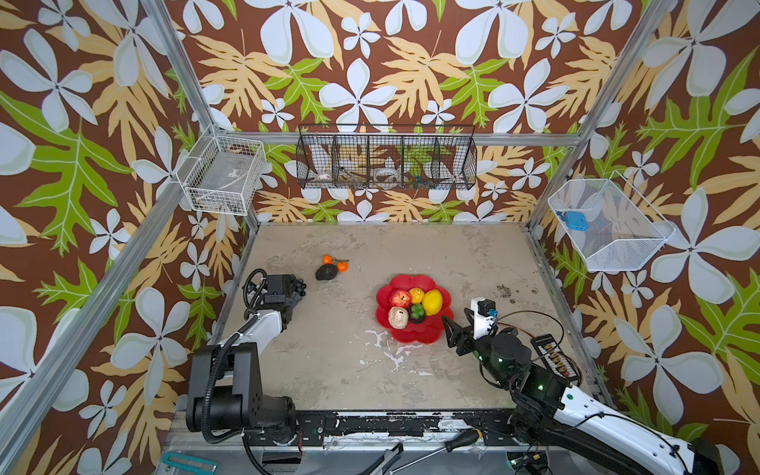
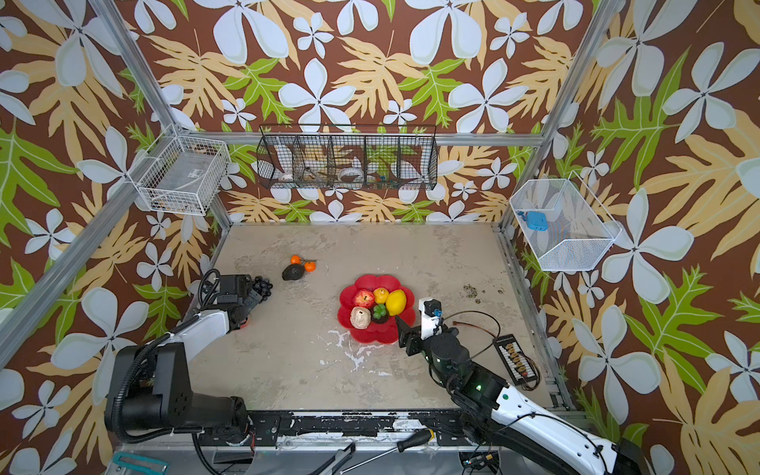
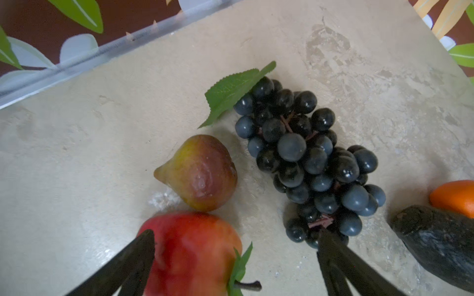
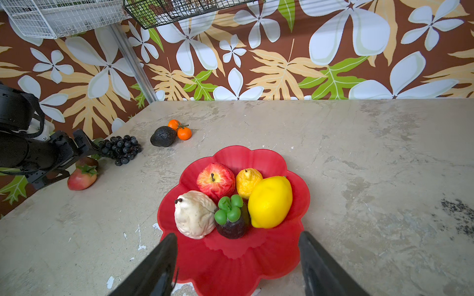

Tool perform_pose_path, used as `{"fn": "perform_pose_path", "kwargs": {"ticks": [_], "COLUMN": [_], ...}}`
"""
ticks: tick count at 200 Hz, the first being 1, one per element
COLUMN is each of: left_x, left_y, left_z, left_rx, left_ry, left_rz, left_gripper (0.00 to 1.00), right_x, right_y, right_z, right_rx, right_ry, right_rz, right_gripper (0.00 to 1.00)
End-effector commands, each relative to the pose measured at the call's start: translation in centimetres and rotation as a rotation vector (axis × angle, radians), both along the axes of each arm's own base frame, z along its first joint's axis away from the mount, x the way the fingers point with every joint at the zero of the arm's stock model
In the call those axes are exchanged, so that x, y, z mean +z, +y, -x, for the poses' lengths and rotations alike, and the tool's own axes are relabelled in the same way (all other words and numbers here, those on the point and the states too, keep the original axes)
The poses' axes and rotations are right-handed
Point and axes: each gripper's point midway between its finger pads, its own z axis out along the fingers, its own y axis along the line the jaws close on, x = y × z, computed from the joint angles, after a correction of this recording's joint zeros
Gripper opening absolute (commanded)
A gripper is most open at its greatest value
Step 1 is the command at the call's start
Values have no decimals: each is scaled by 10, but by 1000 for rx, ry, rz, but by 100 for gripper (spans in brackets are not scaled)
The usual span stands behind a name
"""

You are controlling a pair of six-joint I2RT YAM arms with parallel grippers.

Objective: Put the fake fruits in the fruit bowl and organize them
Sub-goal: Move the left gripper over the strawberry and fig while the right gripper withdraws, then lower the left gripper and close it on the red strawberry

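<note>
Red, glossy and scalloped, the fruit bowl [image 4: 230, 258] lies under the right gripper [image 4: 237, 237], whose jaws are spread and empty above its near rim. It holds a streaked red apple [image 4: 215, 180], a wrinkled yellow pear [image 4: 248, 182], a smooth lemon [image 4: 270, 202], a cream lumpy piece [image 4: 195, 214] and a dark round fruit [image 4: 232, 217] with a green cap.

In both top views the left arm [image 1: 263, 320] hides some of what its wrist view shows. The left gripper [image 3: 236, 234] has its jaws wide, one finger [image 3: 133, 258] over a blurred red-orange fruit [image 3: 192, 253] cut off by the frame. A matte fig [image 3: 197, 173] lies just beside it. The beaded black grape bunch [image 3: 307, 159], rough avocado [image 3: 436, 243] and an orange [image 3: 454, 196] lie near, the last two partly cropped.
</note>
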Motion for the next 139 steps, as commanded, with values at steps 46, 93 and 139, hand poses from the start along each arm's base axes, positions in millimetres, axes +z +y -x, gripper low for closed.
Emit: {"fn": "perform_pose_path", "kwargs": {"ticks": [46,93,139], "left_x": [-6,-10,-3], "left_y": [-33,-77,-113], "left_z": [-7,-12,-13], "left_rx": [-101,-238,-374], "left_ry": [-16,-1,-20], "left_rz": [53,86,92], "left_gripper": [100,100,100], "right_x": [-3,-6,-9], "right_y": [2,2,4], "right_z": [-2,-3,-4], "right_rx": [-3,-6,-5], "right_ry": [8,13,19], "right_rz": [7,16,22], "right_gripper": [74,74,74]}}
